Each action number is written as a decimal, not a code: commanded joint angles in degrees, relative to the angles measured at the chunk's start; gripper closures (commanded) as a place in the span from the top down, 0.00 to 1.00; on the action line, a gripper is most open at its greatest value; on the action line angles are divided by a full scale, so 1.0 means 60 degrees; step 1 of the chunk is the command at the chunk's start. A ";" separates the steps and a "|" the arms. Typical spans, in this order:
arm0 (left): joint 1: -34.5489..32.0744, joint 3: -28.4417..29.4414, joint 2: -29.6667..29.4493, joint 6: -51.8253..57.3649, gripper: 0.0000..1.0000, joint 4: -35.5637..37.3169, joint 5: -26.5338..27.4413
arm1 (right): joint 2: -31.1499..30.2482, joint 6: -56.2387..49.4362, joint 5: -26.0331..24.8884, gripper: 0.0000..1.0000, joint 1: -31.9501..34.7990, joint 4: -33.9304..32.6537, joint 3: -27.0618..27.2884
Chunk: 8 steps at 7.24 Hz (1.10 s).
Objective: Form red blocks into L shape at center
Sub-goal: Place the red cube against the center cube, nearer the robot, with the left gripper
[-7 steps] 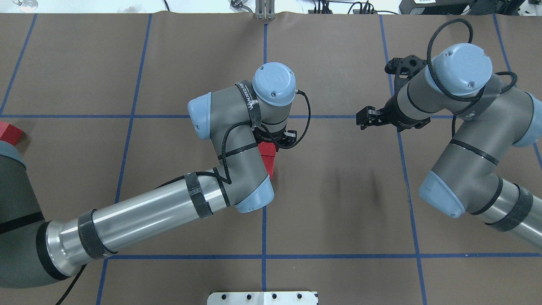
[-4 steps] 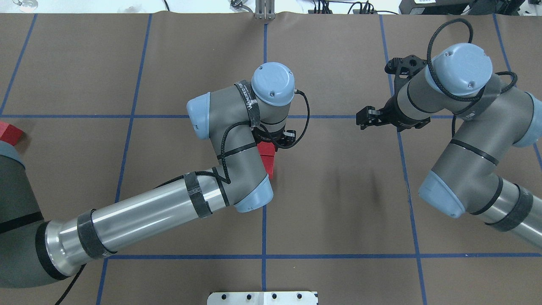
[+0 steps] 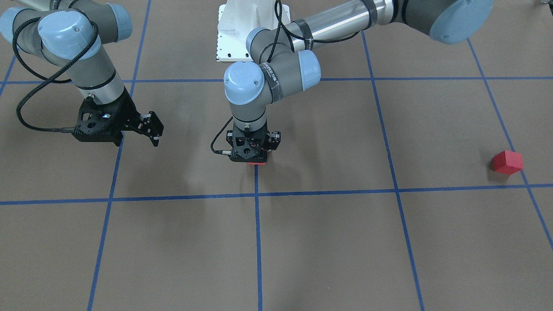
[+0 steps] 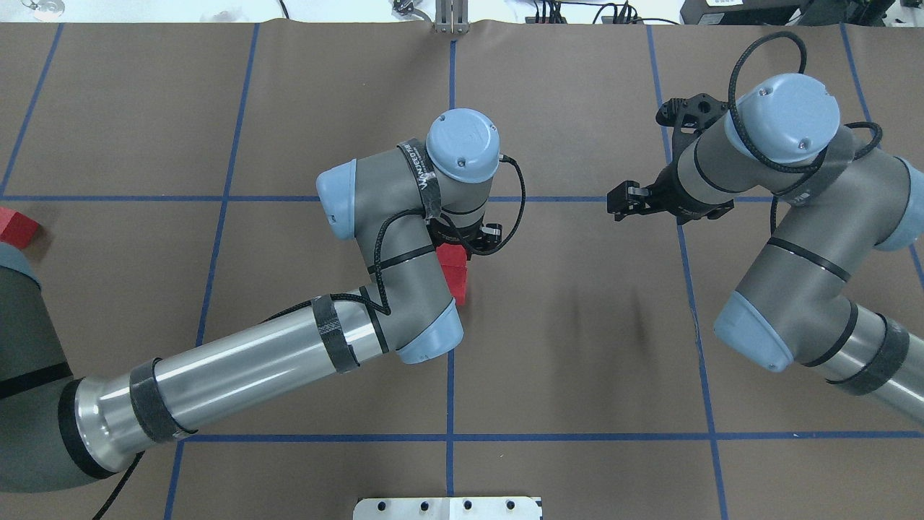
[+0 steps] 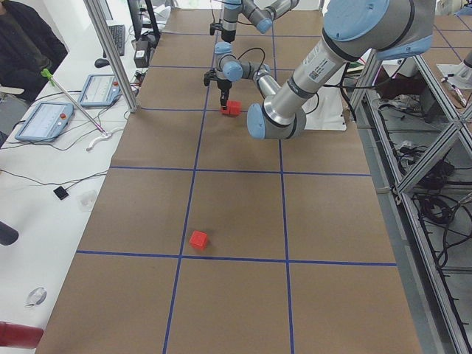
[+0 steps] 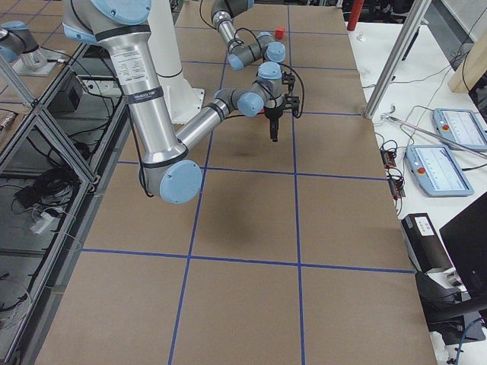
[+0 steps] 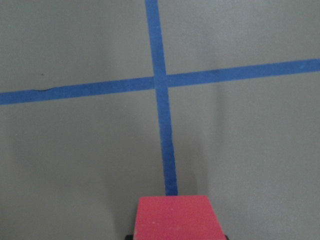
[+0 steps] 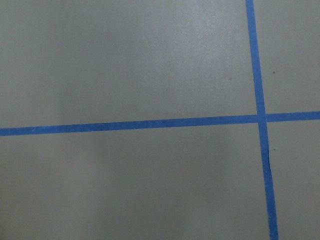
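Observation:
My left gripper (image 3: 252, 156) points straight down over the center (image 4: 498, 325), on the middle blue tape line. It is shut on a red block (image 7: 175, 217), whose top fills the bottom edge of the left wrist view. From overhead, red (image 4: 456, 273) shows under the wrist and runs towards the robot, apparently a second block right beside the held one. Another red block (image 4: 16, 225) lies alone far off to the robot's left (image 3: 507, 162). My right gripper (image 3: 151, 128) hangs open and empty above the floor, a grid square to the right of the center.
The white metal base (image 4: 447, 508) sits at the robot's edge of the table. Blue tape lines divide the brown floor into squares. Beyond the far edge is a bench with tablets (image 5: 44, 118) and a seated person (image 5: 26, 37).
My left wrist has shifted slightly to the left, and the red block under it has moved along. The right arm has not moved.

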 commanded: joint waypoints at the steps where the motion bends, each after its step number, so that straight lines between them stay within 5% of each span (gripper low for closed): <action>1: 0.0044 0.0002 -0.0001 -0.0125 0.99 0.0000 -0.0002 | 0.0013 0.0000 0.0000 1.00 0.0000 -0.0006 -0.0007; 4: -0.0058 -0.0216 -0.0074 -0.0140 1.00 0.0378 -0.0046 | 0.0013 -0.0014 0.0015 1.00 0.0000 0.0008 0.0007; 6: -0.0641 -0.1311 0.0376 -0.0037 0.99 0.0862 -0.0525 | -0.0002 -0.0059 0.0015 1.00 0.0029 -0.0006 0.0022; 8: -0.1607 -0.4169 0.2869 0.0196 0.99 0.0850 -0.1728 | -0.0016 -0.0088 0.0029 1.00 0.0146 -0.0006 0.0007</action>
